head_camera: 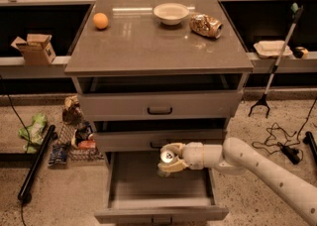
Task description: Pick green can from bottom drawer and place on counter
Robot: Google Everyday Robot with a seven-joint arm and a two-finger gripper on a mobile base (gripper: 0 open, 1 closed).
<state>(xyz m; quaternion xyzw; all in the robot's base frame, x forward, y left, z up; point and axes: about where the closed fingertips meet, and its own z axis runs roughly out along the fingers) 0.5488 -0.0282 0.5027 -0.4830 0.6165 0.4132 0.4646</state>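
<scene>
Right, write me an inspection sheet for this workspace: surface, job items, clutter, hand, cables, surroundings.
Surface: counter, glossy, with three loose things on it.
Job's things: green can held over the open bottom drawer; not yet on the counter.
Clutter: orange ball, white bowl and shiny packet, all on the counter.
Hand: hand shut on the green can, arm reaching in from the right.
Cables: black cables on the floor at right.
Surroundings: cardboard box on the left shelf; snack bags on the floor at left; grabber stick leaning at right.
</scene>
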